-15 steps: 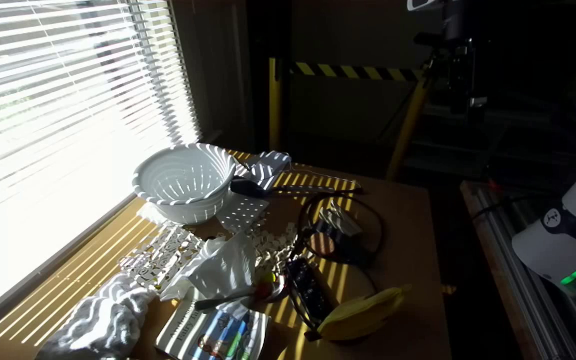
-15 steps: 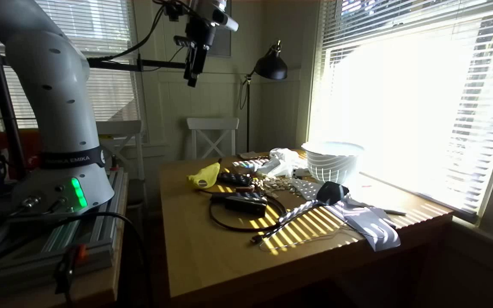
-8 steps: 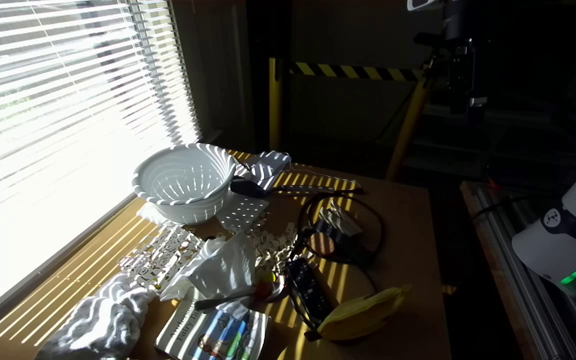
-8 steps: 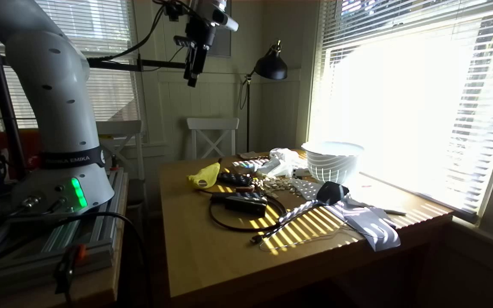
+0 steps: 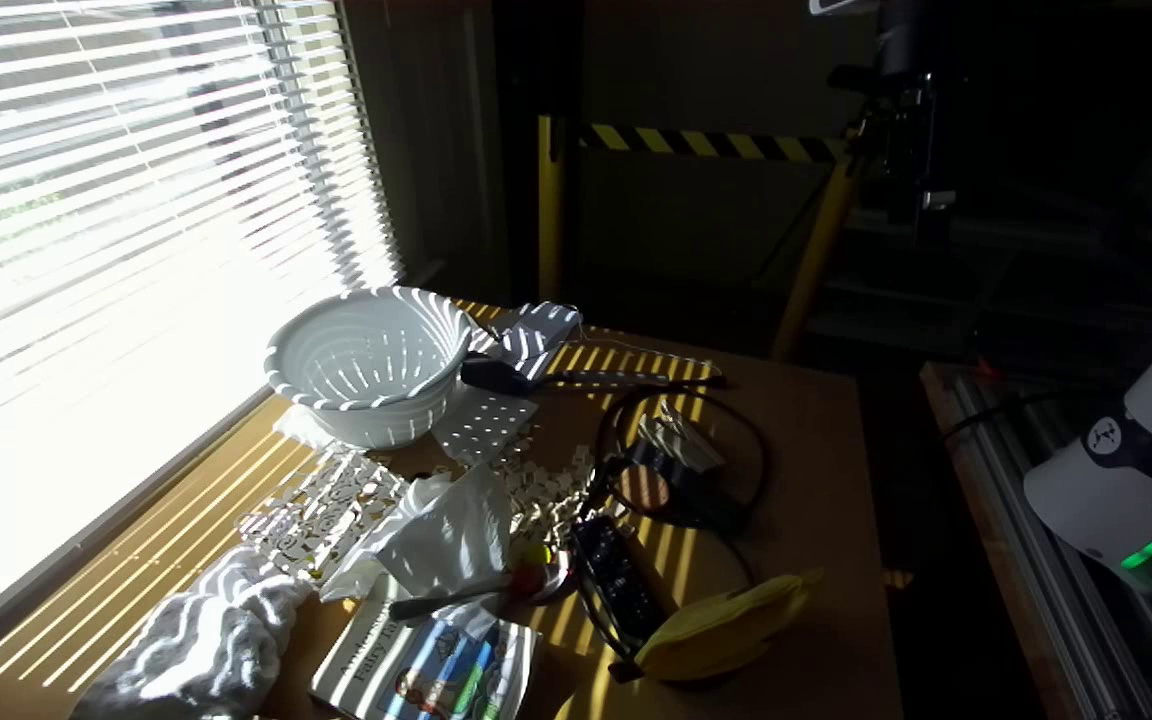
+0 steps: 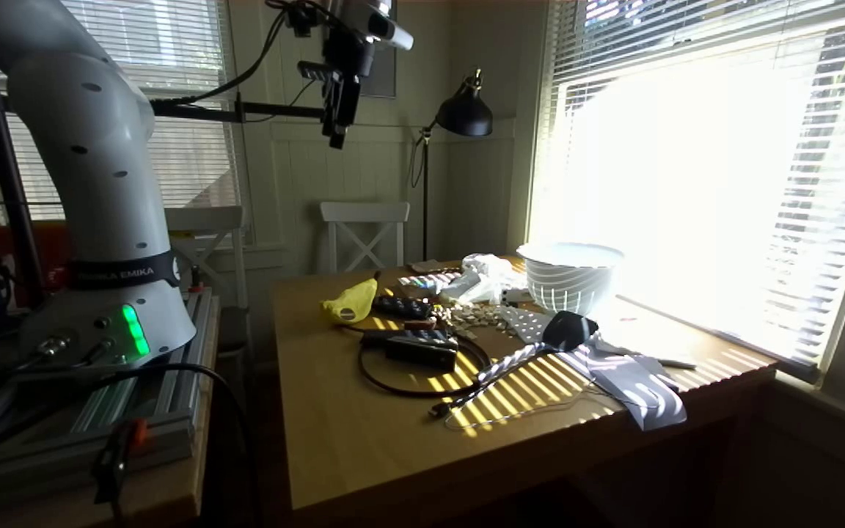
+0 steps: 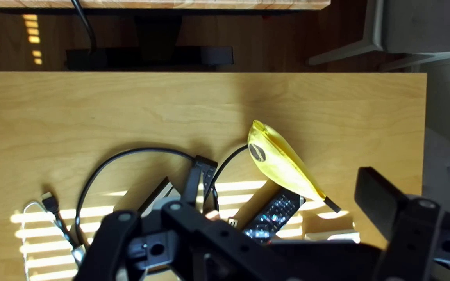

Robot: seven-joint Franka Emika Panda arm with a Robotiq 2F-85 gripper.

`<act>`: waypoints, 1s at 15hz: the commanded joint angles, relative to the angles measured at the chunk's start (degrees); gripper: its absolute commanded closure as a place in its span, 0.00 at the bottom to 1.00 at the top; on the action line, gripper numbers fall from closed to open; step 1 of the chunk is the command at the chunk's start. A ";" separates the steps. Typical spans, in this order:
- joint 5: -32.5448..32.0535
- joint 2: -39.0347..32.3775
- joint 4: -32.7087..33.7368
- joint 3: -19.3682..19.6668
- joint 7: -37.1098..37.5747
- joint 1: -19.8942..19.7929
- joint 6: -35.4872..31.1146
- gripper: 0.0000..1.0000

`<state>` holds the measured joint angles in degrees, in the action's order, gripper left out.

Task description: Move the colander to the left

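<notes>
The colander [image 5: 371, 355] is a large white round plastic bowl with slots and a wide rim. It stands upright on the table beside the window. It also shows in an exterior view [image 6: 571, 279], at the far right part of the table by the blinds. It is out of view in the wrist view. My gripper [image 6: 337, 138] hangs high in the air, well apart from the colander, towards the robot's side. It also shows, dark, in an exterior view [image 5: 926, 215]. In the wrist view the gripper's fingers [image 7: 285, 193] are wide apart, with nothing between them.
A yellow banana-shaped pouch [image 7: 283, 160], a black remote [image 7: 274, 214] and a looped black cable [image 7: 143, 149] lie on the table. A black brush-like tool [image 5: 496, 375], a patterned flat piece [image 5: 484, 425] and white plastic [image 5: 451, 535] lie near the colander. A book [image 5: 426, 660] lies farther off.
My gripper has shifted slightly, towards the table and window side, in the last half second. The colander and other objects have not moved.
</notes>
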<state>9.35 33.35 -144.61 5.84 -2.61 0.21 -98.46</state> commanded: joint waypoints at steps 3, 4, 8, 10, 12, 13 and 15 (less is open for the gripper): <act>-1.30 -10.43 8.70 1.54 -1.92 -3.36 -6.99 0.00; -0.97 -12.88 10.96 2.12 -2.36 -3.62 -7.67 0.00; -0.12 -23.06 21.33 3.49 -3.87 -4.45 -8.76 0.00; 0.72 -29.19 27.52 3.27 -2.25 -4.56 -9.07 0.00; 0.95 -34.54 33.07 2.74 -0.36 -4.75 -9.34 0.00; 2.68 -37.55 36.15 2.70 -0.48 -4.78 -8.24 0.00; 3.69 -42.49 41.77 2.26 0.51 -5.24 -5.18 0.00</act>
<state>10.23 -0.35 -113.06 8.94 -3.39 -3.98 -108.49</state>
